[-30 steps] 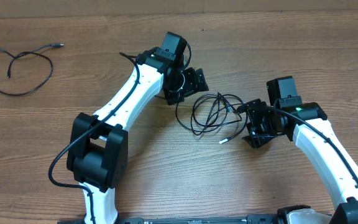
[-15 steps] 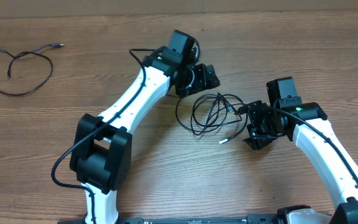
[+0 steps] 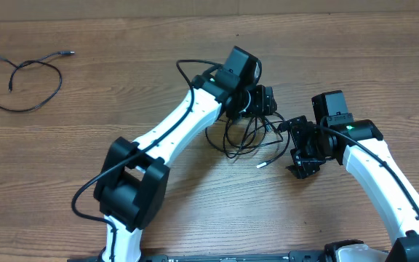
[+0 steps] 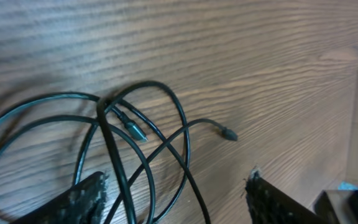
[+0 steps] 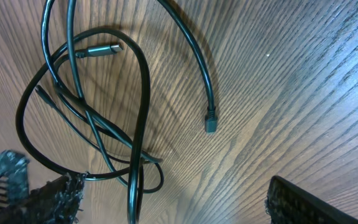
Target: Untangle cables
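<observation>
A tangle of thin black cables (image 3: 244,135) lies mid-table, its loops crossing one another, with a silvery tip (image 3: 261,164) sticking out at the front. My left gripper (image 3: 264,102) hangs over the tangle's far side. In the left wrist view the cables (image 4: 135,143) run between its fingers (image 4: 82,196) and the left gripper (image 4: 176,199) is open. My right gripper (image 3: 292,149) sits just right of the tangle, open. In the right wrist view the loops (image 5: 92,106) reach its left finger (image 5: 48,199), and a black plug end (image 5: 211,121) lies free.
A separate thin black cable (image 3: 20,81) lies in a loose loop at the far left of the wooden table (image 3: 122,65). Both white arms flank the tangle; the left arm (image 3: 173,138) crosses diagonally from the front.
My left arm has swung to the right, from beside the tangle's left edge to above its far side. The right gripper's jaws have spread slightly; the right arm stayed in place.
</observation>
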